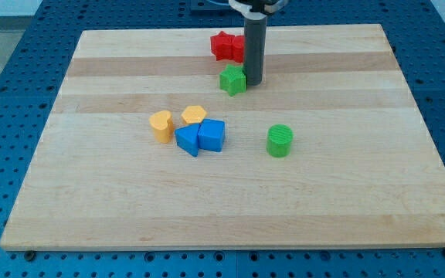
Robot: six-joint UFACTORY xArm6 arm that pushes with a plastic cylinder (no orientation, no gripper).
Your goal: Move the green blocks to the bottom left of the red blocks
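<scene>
A green star block (232, 79) lies near the view's top, just below a red star block (222, 46). A second red block (239, 49) sits beside the red star, partly hidden behind my rod. My tip (253, 81) rests on the board touching the green star's right side. A green cylinder (280, 140) stands apart to the lower right of centre.
Two yellow blocks (161, 125) (194, 115) and two blue blocks (187, 140) (212, 135) cluster left of centre. The wooden board (91, 208) lies on a blue perforated table (6, 46).
</scene>
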